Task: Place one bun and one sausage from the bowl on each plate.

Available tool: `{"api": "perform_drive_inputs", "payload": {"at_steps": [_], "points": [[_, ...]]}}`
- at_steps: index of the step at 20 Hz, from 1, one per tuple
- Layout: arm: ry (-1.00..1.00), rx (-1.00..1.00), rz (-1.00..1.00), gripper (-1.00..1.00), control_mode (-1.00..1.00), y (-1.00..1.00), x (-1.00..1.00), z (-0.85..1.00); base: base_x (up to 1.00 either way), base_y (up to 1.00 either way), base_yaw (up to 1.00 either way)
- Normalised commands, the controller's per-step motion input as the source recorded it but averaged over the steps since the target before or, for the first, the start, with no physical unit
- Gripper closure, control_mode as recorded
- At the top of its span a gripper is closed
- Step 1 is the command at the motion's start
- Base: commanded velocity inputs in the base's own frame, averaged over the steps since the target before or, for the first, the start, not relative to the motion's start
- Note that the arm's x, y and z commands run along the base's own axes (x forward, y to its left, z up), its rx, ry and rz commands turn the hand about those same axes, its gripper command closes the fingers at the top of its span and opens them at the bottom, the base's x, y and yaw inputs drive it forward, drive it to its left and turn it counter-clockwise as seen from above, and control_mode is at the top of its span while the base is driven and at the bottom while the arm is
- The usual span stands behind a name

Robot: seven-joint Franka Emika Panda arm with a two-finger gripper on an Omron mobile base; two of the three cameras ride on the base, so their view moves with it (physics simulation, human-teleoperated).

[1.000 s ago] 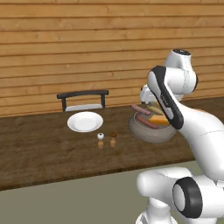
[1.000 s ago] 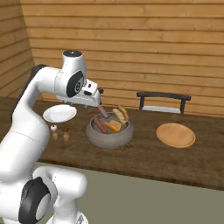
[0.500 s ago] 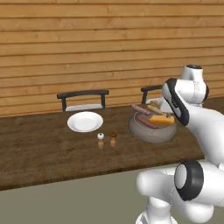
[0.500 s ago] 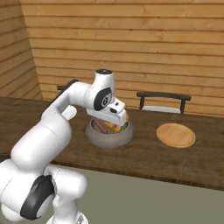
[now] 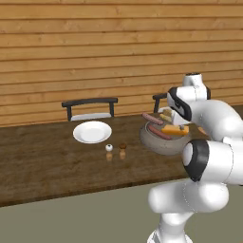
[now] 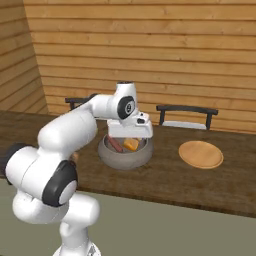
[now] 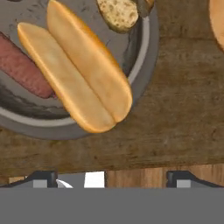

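The grey bowl (image 6: 122, 160) stands mid-table and holds two buns and two sausages. My gripper (image 6: 131, 136) hangs just above the bowl's near side, open and empty. In the hand view a split golden bun (image 7: 78, 65) lies slantwise on the bowl's rim (image 7: 146, 39), with a reddish sausage (image 7: 22, 65) beside it and a second bun's end (image 7: 118, 13) further in. The fingertips (image 7: 41, 178) stand wide apart over bare table, beside the bowl. The white plate (image 5: 92, 131) lies left of the bowl (image 5: 161, 146). The tan plate (image 6: 201, 154) lies to its right. Both plates are bare.
Two small shakers (image 5: 116, 147) stand between the white plate and the bowl. Two dark chairs (image 5: 90, 107) stand behind the wooden table (image 5: 47, 166), against a plank wall. A corner of the tan plate (image 7: 217, 22) shows in the hand view.
The arm has swung rightward from the bowl's left side to over the bowl. The hand has come down closer to it. Nothing was picked up, and the base stayed put.
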Motion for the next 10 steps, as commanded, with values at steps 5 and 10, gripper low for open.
{"api": "perform_drive_inputs", "payload": {"at_steps": [5, 10], "points": [[0.13, 0.0, 0.4, -1.0, -1.0, 0.01, 0.04, -0.32, 0.0, 0.0, 0.0], [0.0, 0.0, 0.0, -1.0, -1.0, 0.02, 0.18, -0.12, 0.0, 0.0, 0.0]]}}
